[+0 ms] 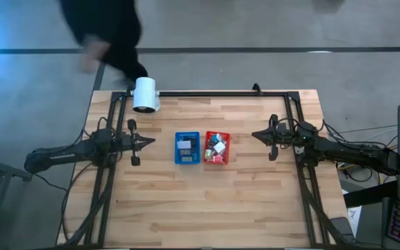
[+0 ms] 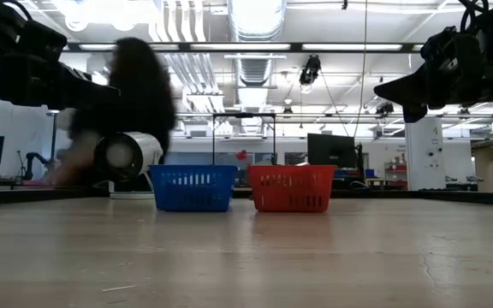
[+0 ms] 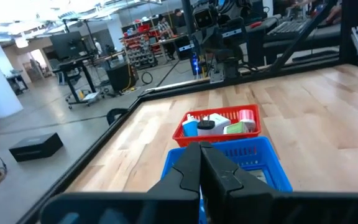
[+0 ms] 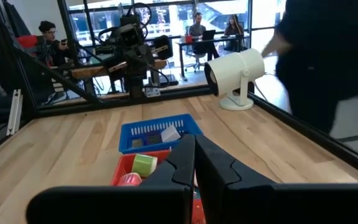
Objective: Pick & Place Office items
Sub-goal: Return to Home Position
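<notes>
Two small perforated trays stand side by side at the table's middle: a blue one point(image 1: 187, 147) and a red one point(image 1: 217, 147). The office items lie inside them: a white and a dark piece in the blue tray point(image 4: 160, 134), several white, teal, pink and blue pieces in the red tray point(image 3: 219, 124). My left gripper point(image 1: 150, 141) hovers shut, left of the blue tray, its fingers pointing at it. My right gripper point(image 1: 255, 135) hovers shut, right of the red tray. Both hold nothing.
A big white cylinder on a stand point(image 1: 145, 94) sits at the table's far edge, left of centre. A person in dark clothes point(image 1: 110, 35) moves just beyond that edge. A black frame point(image 1: 207, 93) borders the table. Bare wood lies toward the near edge.
</notes>
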`<state>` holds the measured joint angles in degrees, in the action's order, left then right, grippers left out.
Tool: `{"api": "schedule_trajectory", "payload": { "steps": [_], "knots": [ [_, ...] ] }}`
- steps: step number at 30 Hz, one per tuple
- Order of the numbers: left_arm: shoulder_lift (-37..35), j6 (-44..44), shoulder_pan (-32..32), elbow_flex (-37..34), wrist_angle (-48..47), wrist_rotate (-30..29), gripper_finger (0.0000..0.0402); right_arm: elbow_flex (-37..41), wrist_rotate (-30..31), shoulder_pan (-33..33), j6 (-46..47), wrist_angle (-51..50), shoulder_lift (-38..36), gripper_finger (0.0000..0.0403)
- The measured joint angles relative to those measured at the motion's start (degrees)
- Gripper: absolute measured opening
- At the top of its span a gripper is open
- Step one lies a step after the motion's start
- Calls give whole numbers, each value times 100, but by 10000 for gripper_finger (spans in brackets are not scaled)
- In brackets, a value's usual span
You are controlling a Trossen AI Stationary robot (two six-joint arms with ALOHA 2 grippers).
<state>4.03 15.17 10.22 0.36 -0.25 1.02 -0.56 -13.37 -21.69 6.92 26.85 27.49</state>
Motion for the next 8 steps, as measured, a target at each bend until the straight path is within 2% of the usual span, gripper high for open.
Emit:
{"api": "schedule_trajectory", "payload": {
  "steps": [8],
  "knots": [
    [-2, -313, 0, 0, 2, -17, 3, 0, -2, 0, 16, 57, 0, 8]
  ]
}}
